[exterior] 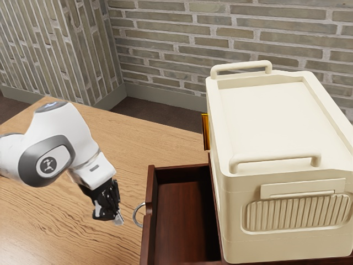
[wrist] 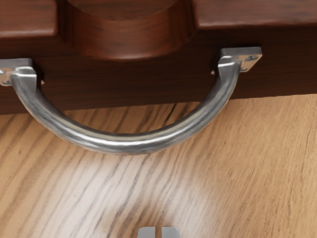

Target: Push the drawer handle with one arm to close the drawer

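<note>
My gripper [exterior: 118,218] hangs low over the table beside the drawer handle [exterior: 139,214], a short gap from it, on the exterior view's left of the drawer. In the wrist view the tips of my gripper [wrist: 158,232] stand close together with nothing held. The curved metal handle [wrist: 133,143] is fixed by two mounts to the dark wood drawer front [wrist: 133,84], which has a rounded notch in its top edge. The drawer [exterior: 182,221] is pulled out, its inside showing bare.
A large cream box with two top handles [exterior: 281,215] stands at the exterior view's right, above the dark cabinet part. A shiny golden object [exterior: 206,131] shows at the box's left side, toward its far end. Wooden table [exterior: 60,226] surrounds the drawer front; a brick wall rises behind.
</note>
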